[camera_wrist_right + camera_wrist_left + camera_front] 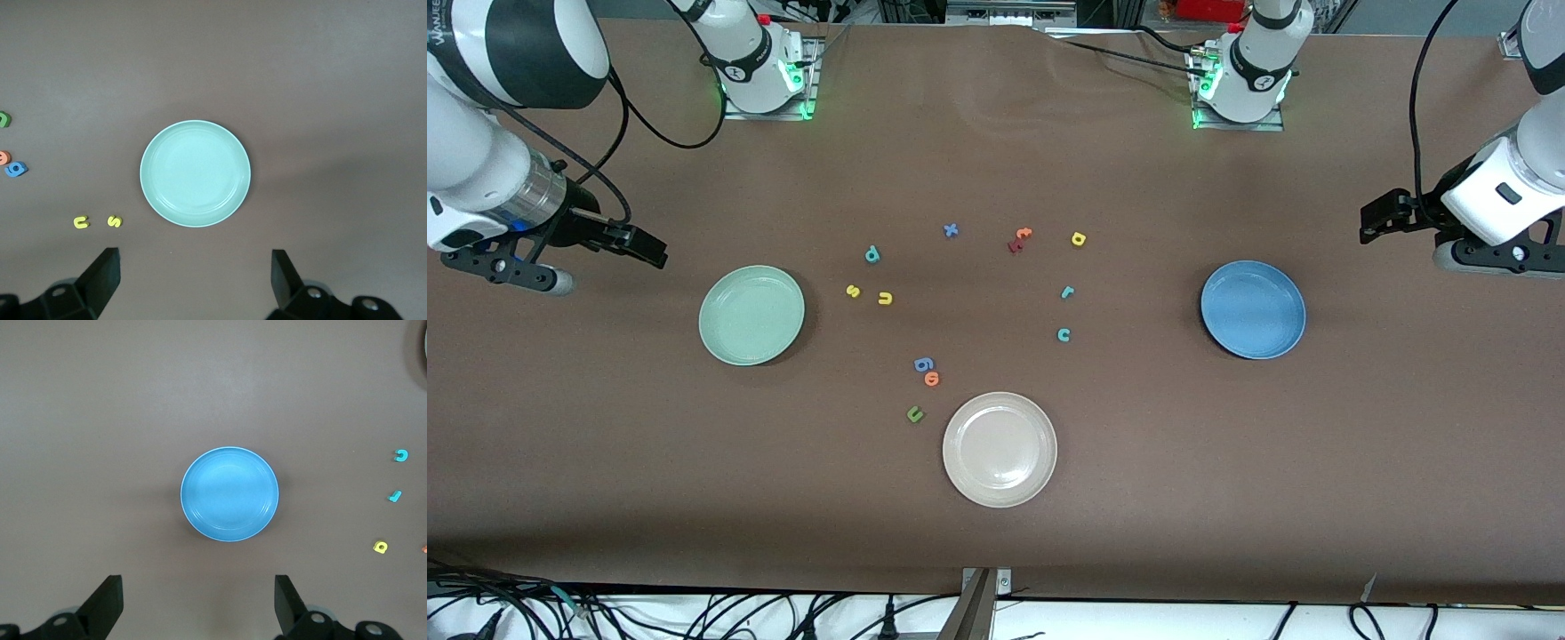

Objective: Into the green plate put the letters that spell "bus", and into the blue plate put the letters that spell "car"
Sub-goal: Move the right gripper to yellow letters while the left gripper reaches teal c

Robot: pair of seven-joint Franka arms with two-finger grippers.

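Both grippers, left gripper [199,603] and right gripper [195,280], hang open above the table; the featherlight foam "s" [853,291] likely needs an edge pinch.

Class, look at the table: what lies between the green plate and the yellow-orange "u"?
In the front view, only the yellow "s" lies between the green plate and the yellow-orange "u"; the rest is bare table.

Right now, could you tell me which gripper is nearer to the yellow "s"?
Right. The right gripper hangs open at the right arm's end of the table, past the green plate from the yellow "s". The left gripper, open, waits past the blue plate.
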